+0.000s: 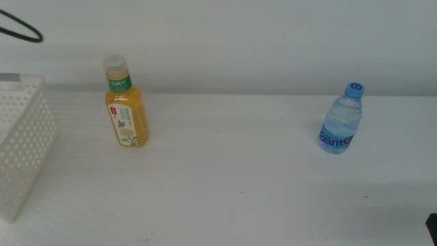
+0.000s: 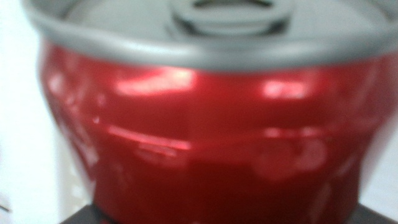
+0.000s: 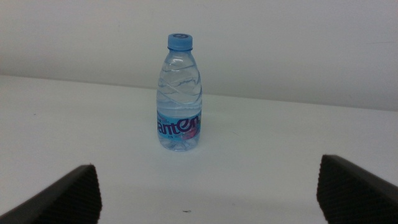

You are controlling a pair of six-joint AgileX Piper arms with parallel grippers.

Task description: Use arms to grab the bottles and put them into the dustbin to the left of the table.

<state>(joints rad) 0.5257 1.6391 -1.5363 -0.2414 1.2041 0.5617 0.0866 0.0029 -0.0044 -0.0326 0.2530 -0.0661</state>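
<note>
White plastic, pierced by rows of small round holes, forms the rectangular dustbin (image 1: 24, 147) that is seen at the left edge of the plain white table (image 1: 232, 191). A yellow juice bottle with a white cap and a green neck label (image 1: 125, 109) is stood upright near the dustbin, apart from it. A small clear water bottle with a blue cap and a blue label (image 1: 341, 123) is placed upright well to the right. In the left wrist view a shiny red soda can with a grey rim (image 2: 205, 137) is shown very close and blurred; the left gripper is closed on it. The right gripper (image 3: 208, 196) is held wide before the water bottle, not touching it.
</note>
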